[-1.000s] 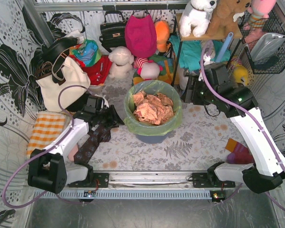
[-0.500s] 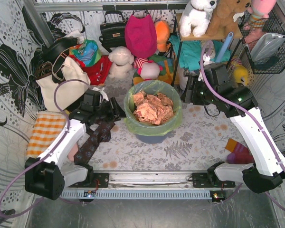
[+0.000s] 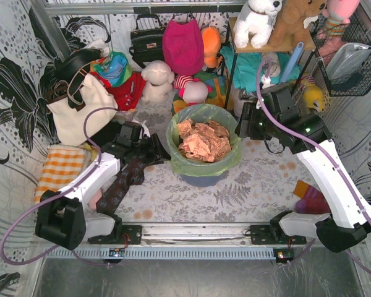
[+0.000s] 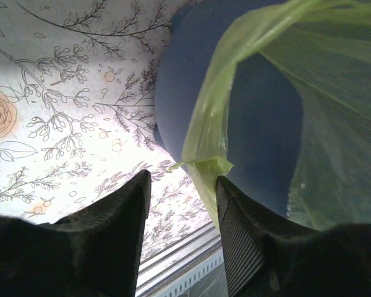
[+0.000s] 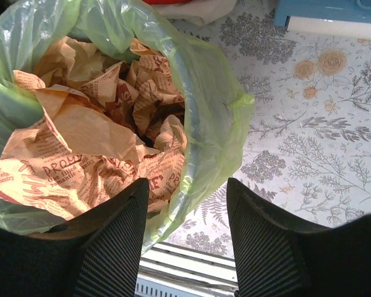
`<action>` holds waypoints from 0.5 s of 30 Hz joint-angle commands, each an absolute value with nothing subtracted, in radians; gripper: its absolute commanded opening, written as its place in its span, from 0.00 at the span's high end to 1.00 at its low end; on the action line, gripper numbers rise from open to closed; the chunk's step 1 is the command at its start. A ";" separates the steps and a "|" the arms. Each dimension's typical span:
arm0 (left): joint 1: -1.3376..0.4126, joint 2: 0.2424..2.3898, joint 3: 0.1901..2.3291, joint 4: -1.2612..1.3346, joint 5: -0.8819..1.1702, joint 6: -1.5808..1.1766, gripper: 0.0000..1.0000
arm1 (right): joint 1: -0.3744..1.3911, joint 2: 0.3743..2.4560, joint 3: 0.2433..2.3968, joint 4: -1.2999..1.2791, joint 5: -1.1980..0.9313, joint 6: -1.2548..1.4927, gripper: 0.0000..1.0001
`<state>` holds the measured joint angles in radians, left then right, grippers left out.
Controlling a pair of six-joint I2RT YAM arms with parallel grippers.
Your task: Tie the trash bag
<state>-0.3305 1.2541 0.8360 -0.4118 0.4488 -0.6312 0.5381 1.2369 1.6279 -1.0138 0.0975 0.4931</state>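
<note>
The light-green trash bag lines a round blue-grey bin at the table's middle, its rim folded over the bin's edge, with crumpled pinkish-brown paper inside. My left gripper is open just left of the bin. In the left wrist view a hanging corner of the bag sits just beyond its open fingertips. My right gripper is open, above the bin's right rim. The right wrist view looks down on the bag and paper.
Bags, plush toys and cloth crowd the back. A white tote and an orange checked cloth lie left. A dark patterned cloth lies under the left arm. A red-orange item lies right.
My left gripper has moved right, close to the bin's left side. The bin and bag have shifted slightly. My right gripper has edged down.
</note>
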 commanded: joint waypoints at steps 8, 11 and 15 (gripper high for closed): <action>-0.333 1.300 0.787 -0.250 0.468 -0.676 0.40 | 0.534 1.201 1.584 -0.997 0.099 0.515 0.47; -0.334 1.297 0.784 -0.217 0.489 -0.697 0.37 | 0.535 1.194 1.582 -0.997 0.100 0.519 0.47; -0.334 1.292 0.782 -0.226 0.480 -0.695 0.35 | 0.534 1.187 1.575 -0.996 0.102 0.520 0.46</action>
<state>-0.3313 1.2968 0.7921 -0.2996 0.4644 -0.6807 0.5381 1.2095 1.5871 -1.0084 0.0975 0.5064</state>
